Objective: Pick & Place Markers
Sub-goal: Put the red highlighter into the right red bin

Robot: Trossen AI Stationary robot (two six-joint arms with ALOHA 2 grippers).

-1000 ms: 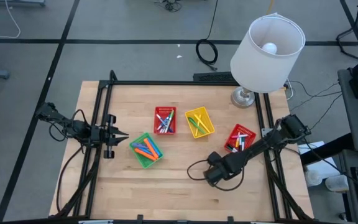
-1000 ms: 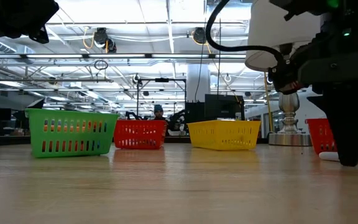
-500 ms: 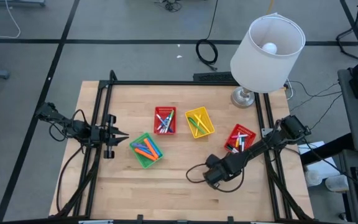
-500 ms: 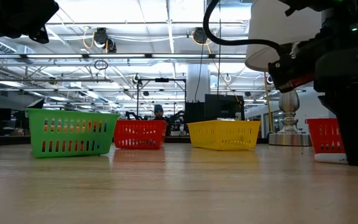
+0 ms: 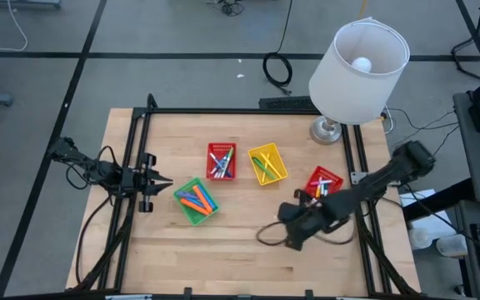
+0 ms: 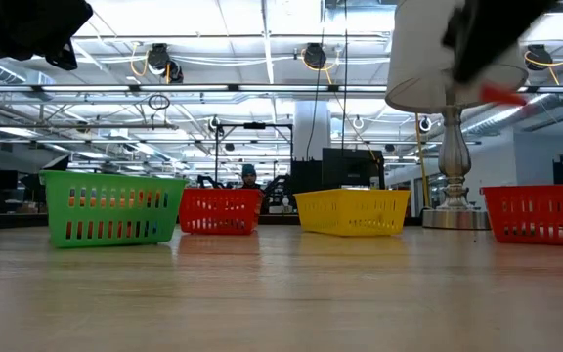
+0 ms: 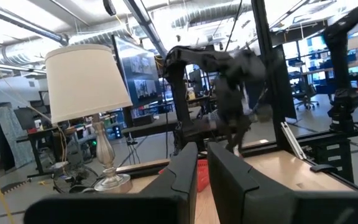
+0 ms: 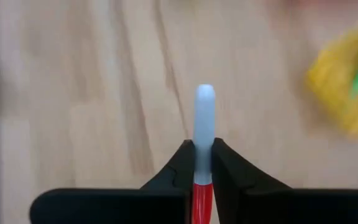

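From above, the right gripper [image 5: 294, 239] hangs over bare worktop [image 5: 232, 250] near the right-hand red basket [image 5: 321, 185], likely for sorting. Wrist view: it pinches a red-and-white marker [image 8: 203, 140] upright. The left gripper [image 5: 165, 181] waits beside the green basket [image 5: 195, 201], nearly closed, holding nothing.

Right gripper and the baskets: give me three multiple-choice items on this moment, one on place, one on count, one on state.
1. Where is the left gripper?
A. over the yellow basket
B. at the table's left side, beside the green basket
C. by the lamp

2. How many red baskets are on the table?
A. one
B. two
C. three

3. The right gripper is:
A. open and empty
B. shut on a marker
C. out of view

Answers: 1 B, high view shows it there; 2 B, the high view shows two; 3 B, right wrist view shows the fingers clamping it.
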